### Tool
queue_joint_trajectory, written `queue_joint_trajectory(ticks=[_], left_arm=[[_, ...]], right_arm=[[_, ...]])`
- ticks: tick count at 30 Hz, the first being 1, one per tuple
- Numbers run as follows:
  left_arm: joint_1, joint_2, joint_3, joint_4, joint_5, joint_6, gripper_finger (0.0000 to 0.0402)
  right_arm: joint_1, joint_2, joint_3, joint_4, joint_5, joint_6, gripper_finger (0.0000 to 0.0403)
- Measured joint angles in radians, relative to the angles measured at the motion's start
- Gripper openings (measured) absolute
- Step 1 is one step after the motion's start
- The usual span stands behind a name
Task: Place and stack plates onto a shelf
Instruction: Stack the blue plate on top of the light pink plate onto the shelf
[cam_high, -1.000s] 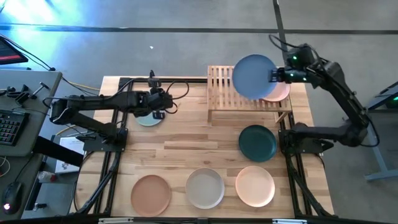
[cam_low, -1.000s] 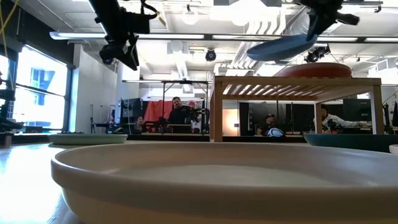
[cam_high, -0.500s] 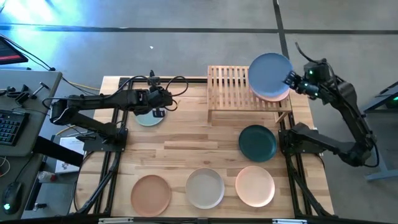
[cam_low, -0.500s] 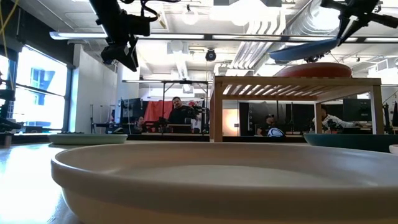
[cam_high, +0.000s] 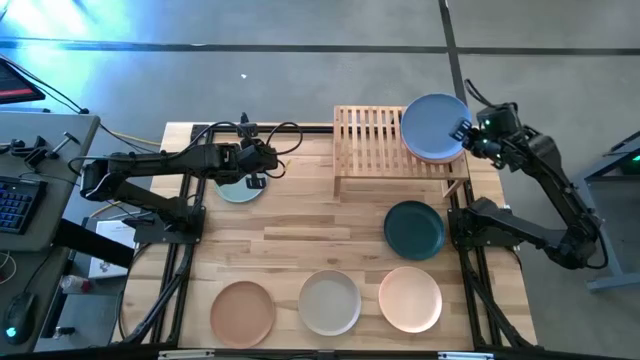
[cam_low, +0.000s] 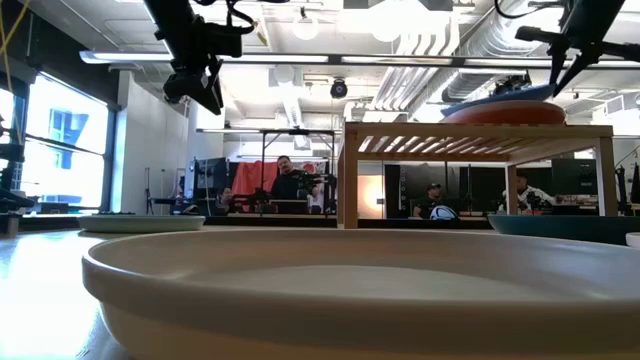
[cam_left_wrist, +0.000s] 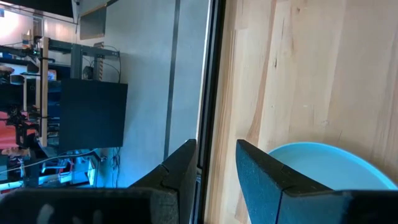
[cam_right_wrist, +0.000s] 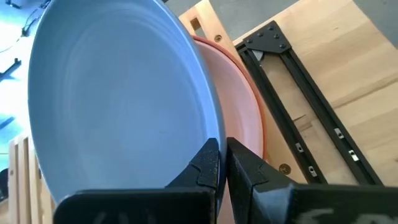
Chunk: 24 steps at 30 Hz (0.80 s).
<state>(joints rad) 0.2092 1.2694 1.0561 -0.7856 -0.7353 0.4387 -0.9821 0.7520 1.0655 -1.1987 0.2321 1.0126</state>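
The blue plate (cam_high: 433, 127) sits over the right half of the bamboo shelf (cam_high: 365, 140), on top of a pink plate (cam_right_wrist: 245, 106). The low view shows a red-orange plate (cam_low: 505, 113) under the blue plate (cam_low: 497, 96). My right gripper (cam_high: 466, 130) is at the blue plate's right rim, shut on it. My left gripper (cam_high: 262, 166) hovers open above the table's far left part, beside the mint green plate (cam_high: 238, 190), which lies flat on the table. My right gripper pinches the blue plate's rim (cam_right_wrist: 208, 134) on the side toward the table's right edge, one finger (cam_right_wrist: 208, 165) over the plate's face and one (cam_right_wrist: 249, 171) under it. It comes slanting down from the right. The plate lies almost level on the stack, its gripped side slightly raised.
A dark teal plate (cam_high: 414, 228) lies in front of the shelf. Terracotta (cam_high: 242, 310), grey-white (cam_high: 330, 302) and peach (cam_high: 410, 298) plates line the near edge. The shelf's left half shows bare slats. People sit in the room beyond the table.
My right gripper has carried the blue plate toward the table's right edge and down. The plate was tilted and high above the shelf; it now lies nearly level on the stack on the shelf's right half. The gripper has stayed shut on the rim.
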Motion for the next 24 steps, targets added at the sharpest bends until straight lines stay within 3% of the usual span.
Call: queue_joint_trajectory(ticks=[24], left_arm=[[0.0,0.0,0.0,0.001,0.0,-0.002,0.0102]], right_arm=[[0.0,0.002,-0.016,0.004,-0.006,-0.043,0.0001]])
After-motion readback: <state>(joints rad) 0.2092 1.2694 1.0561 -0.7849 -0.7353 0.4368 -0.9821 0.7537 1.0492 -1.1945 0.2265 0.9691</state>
